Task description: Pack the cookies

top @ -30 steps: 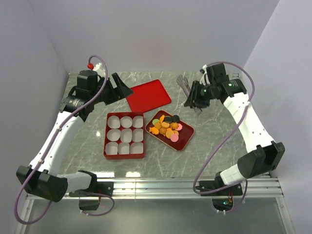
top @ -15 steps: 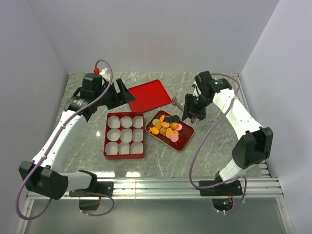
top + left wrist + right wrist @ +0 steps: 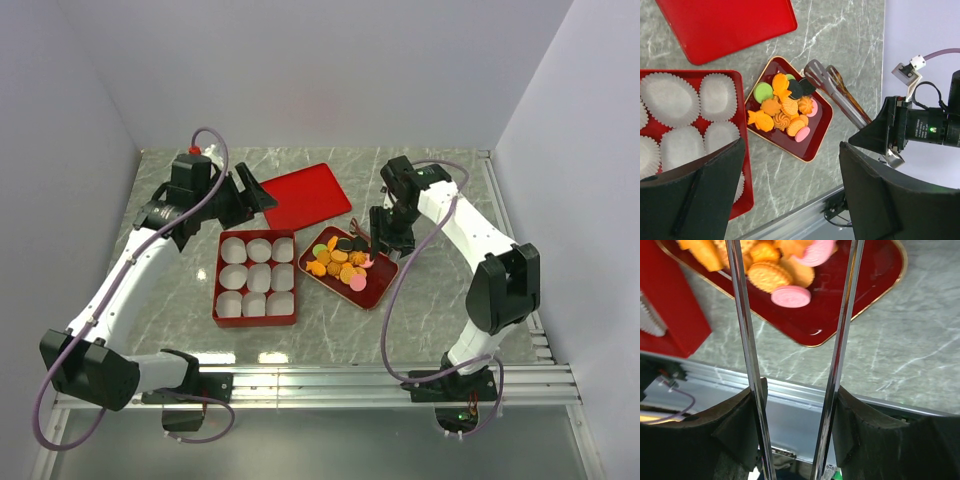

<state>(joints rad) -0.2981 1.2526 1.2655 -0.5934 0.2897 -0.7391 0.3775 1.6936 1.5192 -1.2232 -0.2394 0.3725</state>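
We see all the cookies (image 3: 342,262) piled in the small red tray (image 3: 385,287) mid-counter (image 3: 440,300): orange rounds and flower shapes, one green, a few pink, a couple of black. Above the tray's far right edge hangs the right tool (image 3: 386,236), clamped on a pair of metal tongs (image 3: 360,232). In the right wrist view both tong arms lie against the inner faces of its fingers (image 3: 742,425) and stand spread apart. A pink cookie and an orange round one show between the arms there, close to the tray rim.

From the left wrist view the flat slotted tong tips sit at a black cookie on the far side of the pile. We can't tell whether they touch it or hover just above.

Over by the near left corner of the red lid (image 3: 305,195) we have the left tool (image 3: 246,192), jaws wide apart with nothing between them, well apart from the cookies.

Around the tray: the red box (image 3: 255,320) sits just beside it on the left, nearly meeting its left corner. The lid lies flat on the counter behind both. The right arm and the tongs cover the tray's far right side.

Containers: the box holds nine white paper cups (image 3: 258,276), three by three
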